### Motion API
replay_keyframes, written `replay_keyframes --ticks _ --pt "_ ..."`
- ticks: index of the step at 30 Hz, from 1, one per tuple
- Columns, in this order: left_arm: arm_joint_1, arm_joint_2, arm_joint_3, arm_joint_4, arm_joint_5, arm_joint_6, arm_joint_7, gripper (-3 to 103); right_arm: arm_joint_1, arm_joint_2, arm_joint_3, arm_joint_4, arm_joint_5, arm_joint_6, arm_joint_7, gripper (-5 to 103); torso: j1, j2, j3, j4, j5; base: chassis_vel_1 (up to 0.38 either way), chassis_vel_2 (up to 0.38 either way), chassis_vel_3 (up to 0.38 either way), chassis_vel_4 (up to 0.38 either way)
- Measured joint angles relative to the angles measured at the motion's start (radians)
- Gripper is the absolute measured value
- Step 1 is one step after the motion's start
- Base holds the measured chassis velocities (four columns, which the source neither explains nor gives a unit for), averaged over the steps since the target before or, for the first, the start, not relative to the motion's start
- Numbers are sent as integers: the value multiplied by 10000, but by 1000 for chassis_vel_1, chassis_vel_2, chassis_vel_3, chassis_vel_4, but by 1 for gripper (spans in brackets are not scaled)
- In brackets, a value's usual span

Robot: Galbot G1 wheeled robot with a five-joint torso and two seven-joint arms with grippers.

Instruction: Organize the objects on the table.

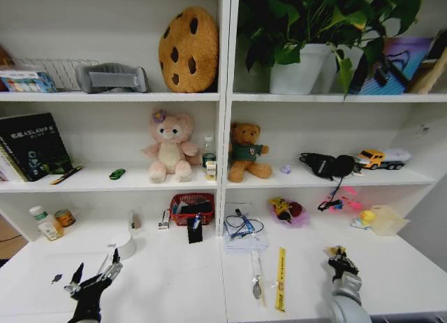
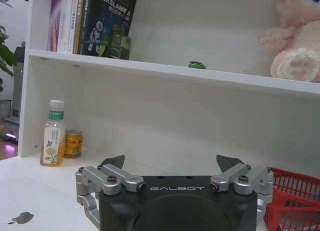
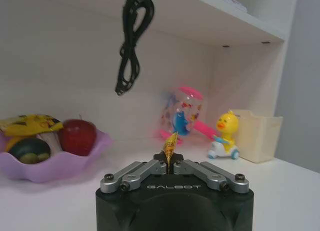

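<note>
Objects: a yellow ruler [image 1: 281,279] lies on my desk [image 1: 174,281] ahead of me, just beside a silver tool I cannot name; a tiny green car [image 1: 116,173] sits on the shelf above, left of the pink plush [image 1: 168,146].
Desk: white and smooth, carrying a red basket [image 1: 191,207], a purple bowl of fruit [image 3: 47,156], a bottle [image 2: 53,133] and a can [image 2: 73,143] at the far left.
Room: white shelving with books [image 1: 31,145], a brown bear [image 1: 246,152], a cookie cushion [image 1: 188,49] and a potted plant [image 1: 307,36].
Left claw [image 1: 96,274]: high over the desk's left side, fingers spread wide, gripping nothing.
Right claw [image 3: 171,159]: low over the desk's right side, pinched closed on a small gold-wrapped piece [image 3: 170,145].
</note>
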Motion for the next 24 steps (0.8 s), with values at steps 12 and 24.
replay_keyframes --ticks 12,24 --pt "128 -62 -119 -116 3 -32 1 100 2779 -605 -1865 -783 -178 -248 -512 2 1 -1 1 5 1 0 0 0 0" --pt "134 -134 -169 -207 42 -41 -29 100 4682 -605 -2988 -2632 -171 -505 -280 17 2 -1 0 -2 0 0 0 0 0"
